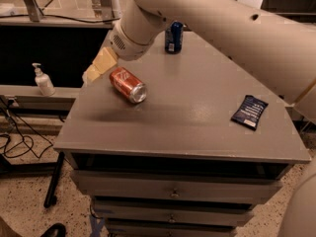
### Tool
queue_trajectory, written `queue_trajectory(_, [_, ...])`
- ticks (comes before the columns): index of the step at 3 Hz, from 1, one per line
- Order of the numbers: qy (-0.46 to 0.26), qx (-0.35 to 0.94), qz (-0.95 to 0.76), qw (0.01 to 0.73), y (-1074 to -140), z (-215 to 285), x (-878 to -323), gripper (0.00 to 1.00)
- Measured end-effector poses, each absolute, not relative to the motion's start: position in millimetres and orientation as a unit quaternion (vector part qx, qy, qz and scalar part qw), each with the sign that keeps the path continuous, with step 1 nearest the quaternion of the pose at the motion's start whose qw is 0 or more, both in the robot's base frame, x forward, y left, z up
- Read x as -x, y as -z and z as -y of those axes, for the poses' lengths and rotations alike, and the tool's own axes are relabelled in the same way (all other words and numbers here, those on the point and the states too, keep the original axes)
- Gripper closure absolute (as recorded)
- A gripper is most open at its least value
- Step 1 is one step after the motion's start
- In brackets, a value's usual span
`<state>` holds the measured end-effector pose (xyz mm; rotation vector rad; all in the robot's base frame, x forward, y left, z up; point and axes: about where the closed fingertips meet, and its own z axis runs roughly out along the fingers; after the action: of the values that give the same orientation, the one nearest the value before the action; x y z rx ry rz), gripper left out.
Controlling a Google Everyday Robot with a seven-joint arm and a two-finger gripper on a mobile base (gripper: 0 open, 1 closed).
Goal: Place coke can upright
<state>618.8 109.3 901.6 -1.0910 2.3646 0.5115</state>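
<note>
The coke can [128, 85], red-orange with white script and silver ends, lies on its side on the left part of the grey cabinet top [197, 127], its silver end facing front right. My gripper [98, 68] with tan fingers hangs just left of and slightly behind the can, near the cabinet's left edge. It is close to the can and holds nothing. My big cream arm reaches in from the upper right across the top.
A dark blue can [173, 36] stands upright at the back of the cabinet top. A dark blue snack packet [249, 112] lies at the right. A white pump bottle [43, 81] stands on a ledge to the left. Drawers sit below the top.
</note>
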Motion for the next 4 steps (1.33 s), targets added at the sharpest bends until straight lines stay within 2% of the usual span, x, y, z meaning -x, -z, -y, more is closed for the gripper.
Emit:
queue_trajectory(1, [-0.169, 0.442, -0.850, 0.231, -869.3, -147.9, -623.6, 0.00])
queue_trajectory(2, [-0.146, 0.467, -0.846, 0.210, -835.4, -151.4, -624.7, 0.14])
queue_trajectory(3, [-0.125, 0.474, -0.849, 0.198, -817.7, -142.0, -626.8, 0.32])
queue_trajectory(4, [-0.125, 0.474, -0.849, 0.198, -825.0, -142.0, -626.8, 0.55])
